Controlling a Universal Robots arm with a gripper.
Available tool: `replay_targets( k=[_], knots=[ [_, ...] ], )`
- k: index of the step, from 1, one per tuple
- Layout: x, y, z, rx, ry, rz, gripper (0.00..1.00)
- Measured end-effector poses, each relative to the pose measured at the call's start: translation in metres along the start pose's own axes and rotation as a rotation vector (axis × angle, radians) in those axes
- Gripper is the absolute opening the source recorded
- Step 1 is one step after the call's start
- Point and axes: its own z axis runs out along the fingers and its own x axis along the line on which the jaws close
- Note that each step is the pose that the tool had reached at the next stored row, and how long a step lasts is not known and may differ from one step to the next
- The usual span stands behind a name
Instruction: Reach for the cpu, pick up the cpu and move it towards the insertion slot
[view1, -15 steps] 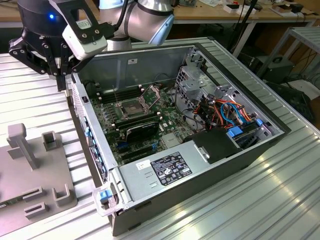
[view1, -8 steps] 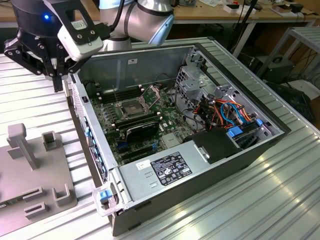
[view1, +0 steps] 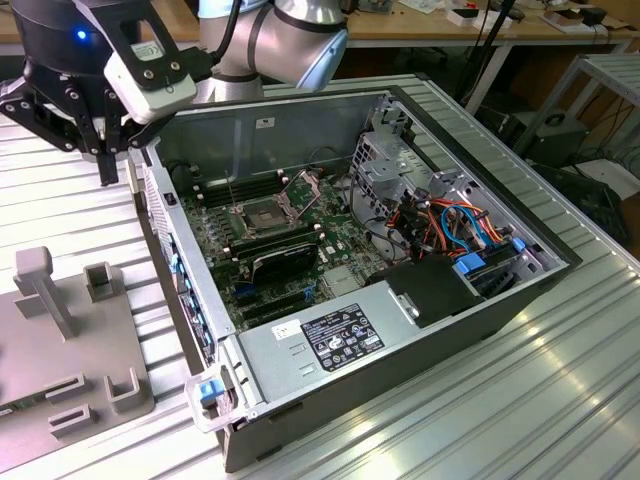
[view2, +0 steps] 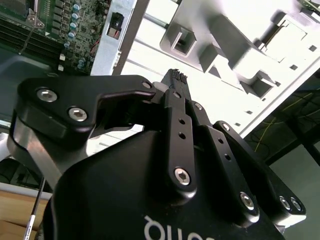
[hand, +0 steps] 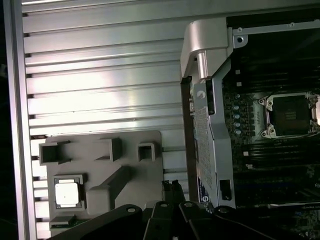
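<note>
On the ribbed table (hand: 100, 60), a grey tray (hand: 92, 167) holds the cpu (hand: 67, 194).

An open computer case (view1: 270, 118) lies on a ribbed metal table (view1: 560, 400). On the exterior view's left, a grey tray (view1: 30, 360) with blocks lies just beside it.

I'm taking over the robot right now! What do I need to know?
Claw: shut, holding nothing, above the ribbed table between the grey tray and the computer case.
Cpu: lying in its square pocket on the tray, untouched.
Insertion slot: on the motherboard, empty, retention plate raised.
Done: nothing yet.
Left: cpu not grasped or moved.
</note>
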Motion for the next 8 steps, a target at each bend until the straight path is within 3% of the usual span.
replay_targets(
  k=[6,8],
  knots=[
    [0.0080,-0.0006,0.0007,0.0000,0.0008,0.000,0.11],
    [0.0167,-0.0013,0.0013,0.0000,0.0007,0.000,0.11]
  ],
)
